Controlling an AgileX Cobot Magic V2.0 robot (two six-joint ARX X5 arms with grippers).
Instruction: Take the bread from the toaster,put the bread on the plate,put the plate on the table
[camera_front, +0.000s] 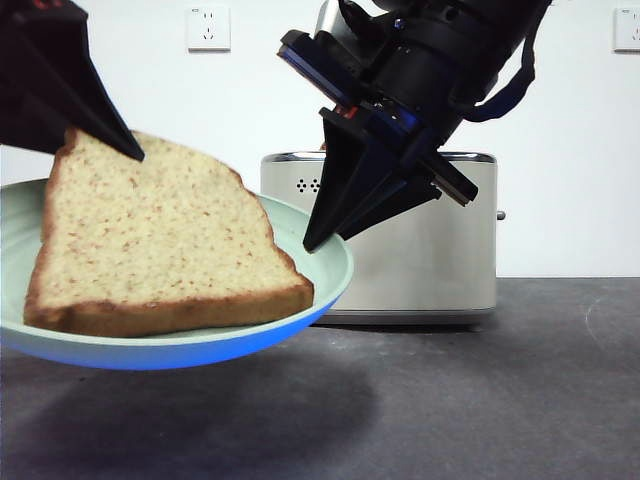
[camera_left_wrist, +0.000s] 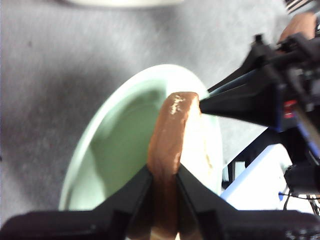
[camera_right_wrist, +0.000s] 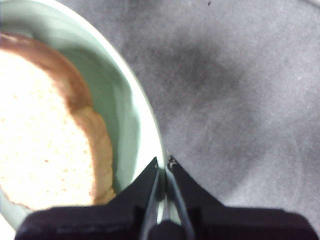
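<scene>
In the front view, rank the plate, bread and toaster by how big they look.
1. plate, partly cut off at the frame edge
2. bread
3. toaster

The toaster stands farther back, so true sizes stay unsure.

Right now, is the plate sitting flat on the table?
No, the plate hangs tilted above the table, casting a shadow beneath, with the right gripper clamped on its rim.

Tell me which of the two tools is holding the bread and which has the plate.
The left tool is clamped on the bread's crust edge; the right tool pinches the mint-green plate's rim, holding it above the table.
</scene>
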